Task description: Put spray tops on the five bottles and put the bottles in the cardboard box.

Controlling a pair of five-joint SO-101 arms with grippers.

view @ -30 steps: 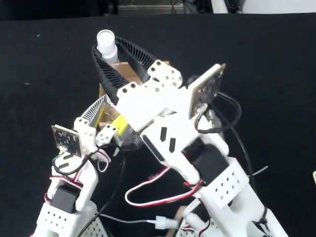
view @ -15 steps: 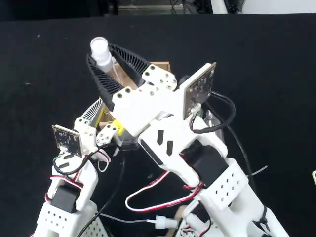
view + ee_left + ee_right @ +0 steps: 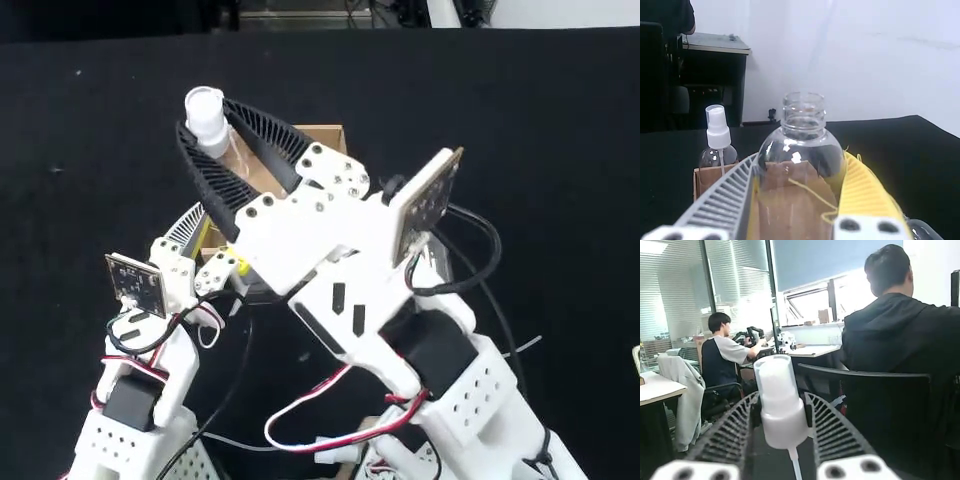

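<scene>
White plastic spray top (image 3: 776,385) is pinched in the right gripper (image 3: 206,124); clear uncapped plastic bottle (image 3: 804,120) is clamped by the left gripper (image 3: 801,162), seemingly beside the brown cardboard box (image 3: 322,134).

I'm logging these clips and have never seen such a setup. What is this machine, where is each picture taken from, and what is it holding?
Two small robot arms sit at a black table. One picture looks down from above; the other two come from cameras on each arm's wrist. The right claw grips a white spray top near the cardboard box. The left claw holds a clear bottle with an open neck. A finished bottle with its top on stands in the box.
</scene>
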